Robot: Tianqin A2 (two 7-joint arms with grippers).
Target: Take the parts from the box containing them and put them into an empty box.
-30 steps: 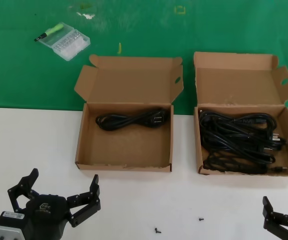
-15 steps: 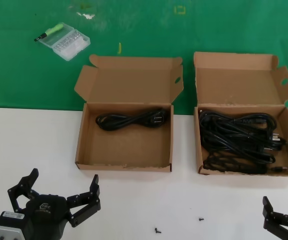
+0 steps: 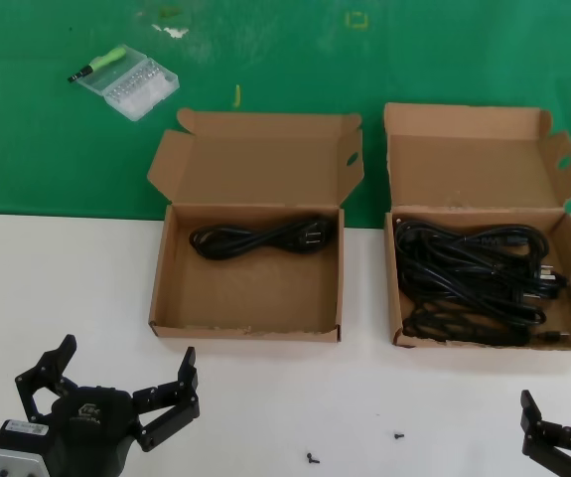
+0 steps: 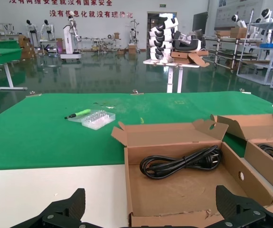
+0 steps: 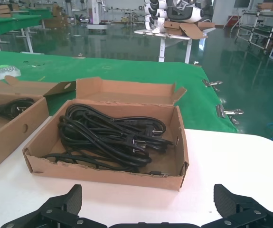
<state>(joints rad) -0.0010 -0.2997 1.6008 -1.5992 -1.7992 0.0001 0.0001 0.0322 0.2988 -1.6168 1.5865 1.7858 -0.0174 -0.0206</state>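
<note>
The left gripper is held low at the near left edge of the tabletop, jaws spread wide and released, nothing between them. The right gripper is parked at the near right corner, only partly seen in the head view; in the right wrist view its jaws are likewise spread apart and empty.

Just beyond the left gripper, the wider box is seen with its lid folded back over the green mat. One coiled power cord is laid along its far wall. To the right, clear of it, the squarish box stands open, its side flap pierced by an oval hole. A tangled heap of black cords fills most of its floor, plugs lying toward the right wall.

Two tiny black screws are noted on the white tabletop between the grippers. At the far left on the green mat, a clear plastic case is seen with a green-handled tool touching its far left corner.
</note>
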